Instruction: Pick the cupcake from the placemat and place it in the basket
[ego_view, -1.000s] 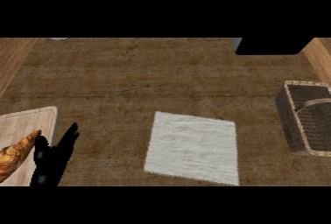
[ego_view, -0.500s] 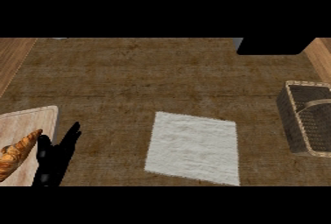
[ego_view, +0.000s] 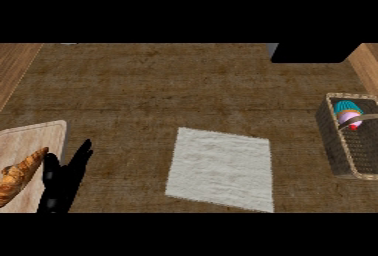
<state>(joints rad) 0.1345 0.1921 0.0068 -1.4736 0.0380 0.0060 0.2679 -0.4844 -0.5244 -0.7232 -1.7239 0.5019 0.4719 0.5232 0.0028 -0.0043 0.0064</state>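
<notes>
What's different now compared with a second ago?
A cupcake now shows inside the basket at the right, near its far end under the handle; earlier the basket looked empty. The left hand, the placemat, the cutting board and the croissant are unchanged.

No readable text, no labels, brands, numbers or signs, nothing written on the cupcake (ego_view: 347, 114), basket (ego_view: 341, 160), placemat (ego_view: 220, 169), board (ego_view: 33, 142), croissant (ego_view: 20, 174) or tabletop (ego_view: 170, 90)
</notes>
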